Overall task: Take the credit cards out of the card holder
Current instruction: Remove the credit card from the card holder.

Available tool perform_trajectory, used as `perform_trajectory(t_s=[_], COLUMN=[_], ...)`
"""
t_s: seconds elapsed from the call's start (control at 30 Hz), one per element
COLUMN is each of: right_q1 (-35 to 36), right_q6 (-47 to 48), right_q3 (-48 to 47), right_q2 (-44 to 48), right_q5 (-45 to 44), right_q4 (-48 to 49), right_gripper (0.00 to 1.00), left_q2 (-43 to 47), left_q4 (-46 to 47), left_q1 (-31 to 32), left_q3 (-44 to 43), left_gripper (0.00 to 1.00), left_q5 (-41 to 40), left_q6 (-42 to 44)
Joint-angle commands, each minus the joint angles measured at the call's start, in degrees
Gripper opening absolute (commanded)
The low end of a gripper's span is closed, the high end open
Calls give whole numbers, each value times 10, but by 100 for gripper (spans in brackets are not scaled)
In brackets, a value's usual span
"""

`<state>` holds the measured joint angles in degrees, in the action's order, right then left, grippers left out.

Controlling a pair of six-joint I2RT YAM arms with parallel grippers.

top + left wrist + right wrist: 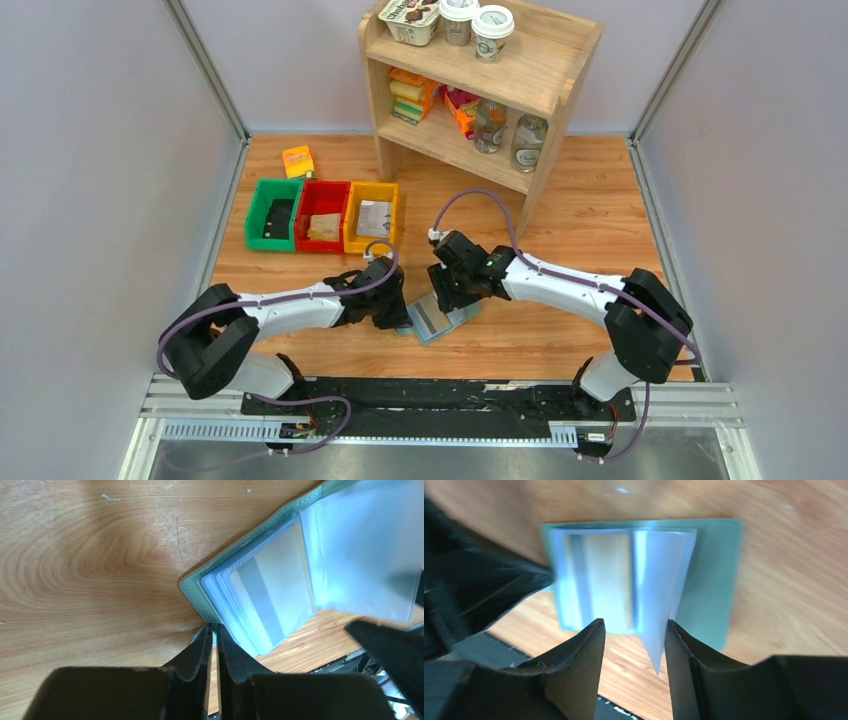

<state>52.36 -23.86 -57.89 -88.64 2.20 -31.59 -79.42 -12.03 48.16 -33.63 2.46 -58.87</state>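
We find card holder (443, 322) on table (590, 230), near front edge, left gripper (213, 628) at its left corner, right gripper (635, 625) over its far side. Three bins (322, 185) stand in row at back left, packet (298, 160) behind them; shelf unit (545, 75) behind, right of bins.

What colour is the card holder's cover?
Sage green; the card holder shows best in right wrist view.

Both arms are folded in toward the middle, wrists low. The left arm (290, 308) reaches right, and its end effector (213, 628) is pinched nearly closed on the corner of the card holder (192, 587). The right arm (560, 285) reaches left with its wrist tipped down. Its end effector (634, 625) has its fingers part open, not gripping anything.
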Motion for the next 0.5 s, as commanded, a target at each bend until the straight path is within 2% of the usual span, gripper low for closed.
perform_trajectory(t_s=[0.0, 0.07, 0.17, 0.3, 0.47], right_q1=[-16, -26, -30, -31, -30], right_q6=[-40, -56, -52, -27, -6], right_q3=[-12, -11, -5, 17, 39], right_q2=[-11, -12, 8, 50, 66], right_q5=[-162, -195, -189, -136, -6], right_q4=[-44, -61, -52, 5, 79], right_gripper=[50, 54, 59, 63, 61], left_q2=[11, 16, 36, 70, 93], left_q4=[4, 3, 0, -6, 14], left_q1=[2, 3, 4, 4, 3], left_q3=[13, 14, 16, 9, 5], left_gripper=[14, 14, 14, 14, 14], left_q5=[-9, -10, -15, -23, -23], left_q6=[-8, -9, -7, 7, 11])
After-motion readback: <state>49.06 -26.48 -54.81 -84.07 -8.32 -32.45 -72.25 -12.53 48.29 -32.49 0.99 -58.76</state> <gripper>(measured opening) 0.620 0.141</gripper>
